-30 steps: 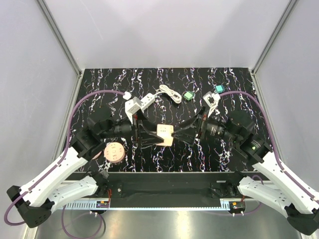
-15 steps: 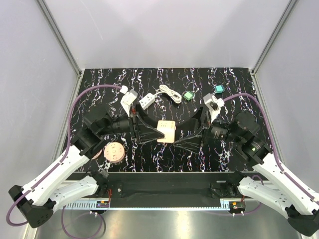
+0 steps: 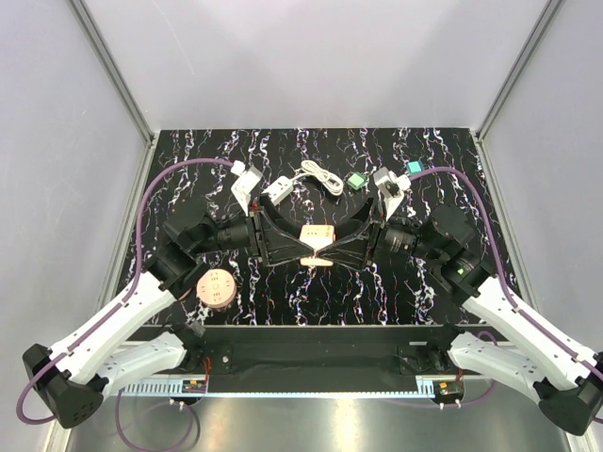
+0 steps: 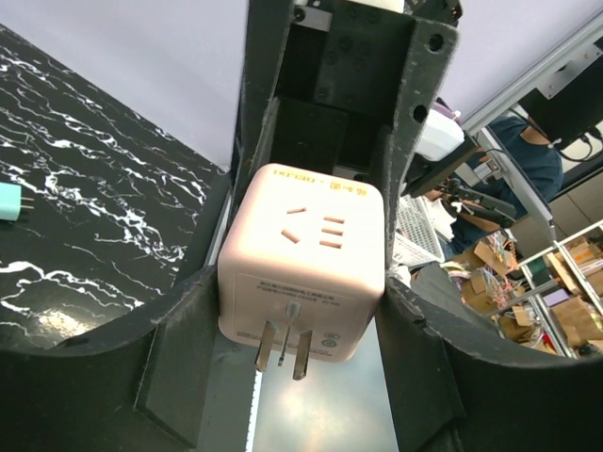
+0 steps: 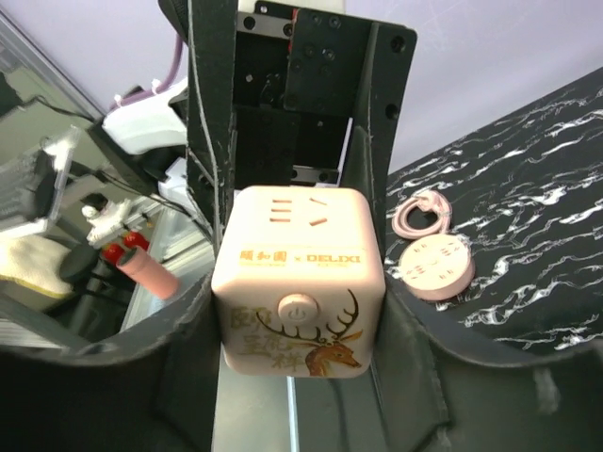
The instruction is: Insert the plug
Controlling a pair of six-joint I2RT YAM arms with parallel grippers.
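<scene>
The plug is a pale pink cube adapter (image 3: 317, 235), held in the air over the middle of the table between both grippers. My left gripper (image 3: 300, 242) reaches in from the left and is shut on the cube's two sides. In the left wrist view the cube (image 4: 303, 264) shows its metal prongs (image 4: 283, 347) on the near face. My right gripper (image 3: 335, 242) comes from the right, its fingers pressed on the same two sides. The right wrist view shows the cube (image 5: 298, 292) with a deer picture and a round button facing the camera.
A white power strip (image 3: 275, 191) with a coiled white cable (image 3: 318, 176) lies behind the cube. A round pink socket puck (image 3: 217, 287) sits front left, also in the right wrist view (image 5: 435, 268). Small green (image 3: 355, 181) and teal (image 3: 415, 168) adapters lie at the back right.
The left gripper has lifted and turned the cube. The right gripper has moved in from the right and gone from wide open to shut on the cube's sides.
</scene>
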